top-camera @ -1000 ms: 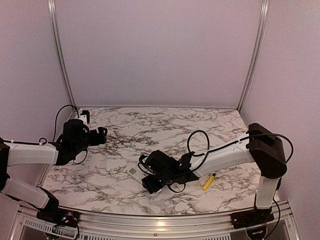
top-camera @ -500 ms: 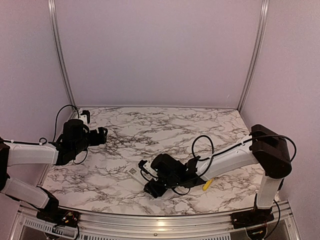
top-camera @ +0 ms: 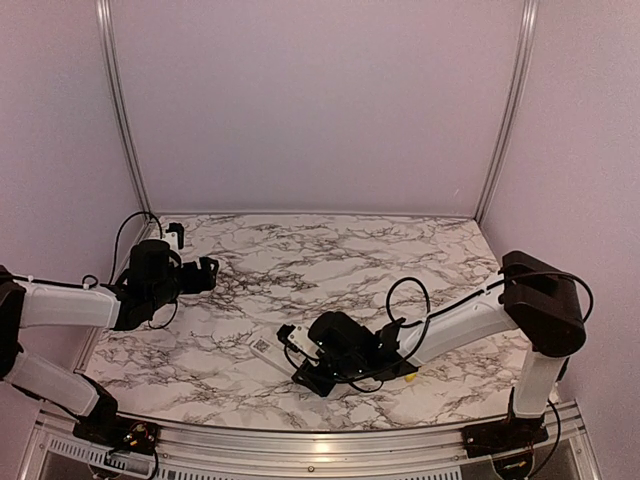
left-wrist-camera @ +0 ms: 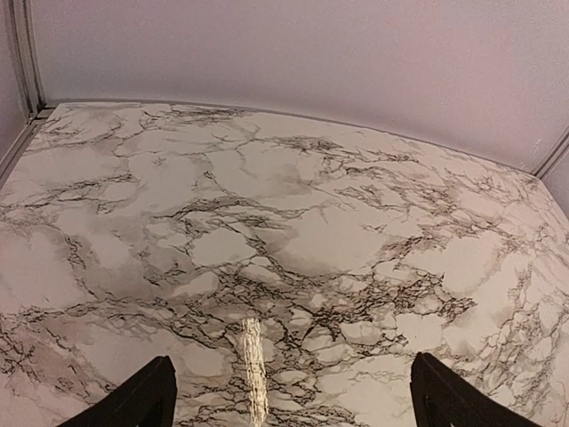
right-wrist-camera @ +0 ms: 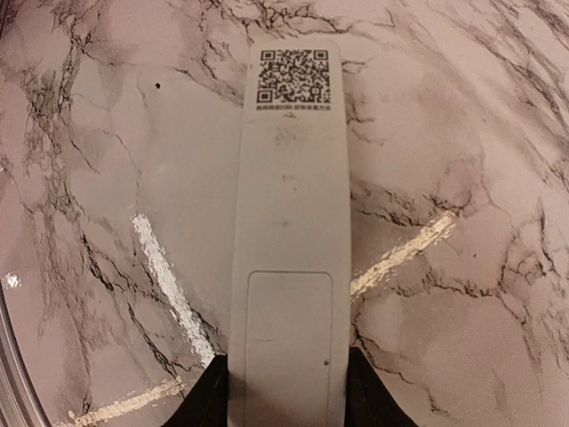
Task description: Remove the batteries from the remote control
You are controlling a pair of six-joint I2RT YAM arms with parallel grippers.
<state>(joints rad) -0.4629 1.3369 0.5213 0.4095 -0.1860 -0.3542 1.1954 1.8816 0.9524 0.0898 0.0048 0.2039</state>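
The remote control (right-wrist-camera: 289,222) is a long white bar lying back-up on the marble table, with a dark square code label at its far end and its cover panel (right-wrist-camera: 289,342) in place. My right gripper (right-wrist-camera: 284,396) straddles its near end, both fingers (right-wrist-camera: 209,398) pressed against its sides. From above, the remote control (top-camera: 266,348) pokes out left of the right gripper (top-camera: 308,376). The batteries are hidden. My left gripper (top-camera: 205,272) hovers open over the table's left side, nothing between its fingertips (left-wrist-camera: 151,396).
A yellow screwdriver handle (top-camera: 411,374) peeks out just behind the right arm's wrist. The metal frame rail (top-camera: 300,440) runs along the near edge. Pale walls close in the back and both sides.
My right gripper has slid toward the near edge along the remote and its jaws have narrowed onto the remote's sides. The left arm has barely shifted.
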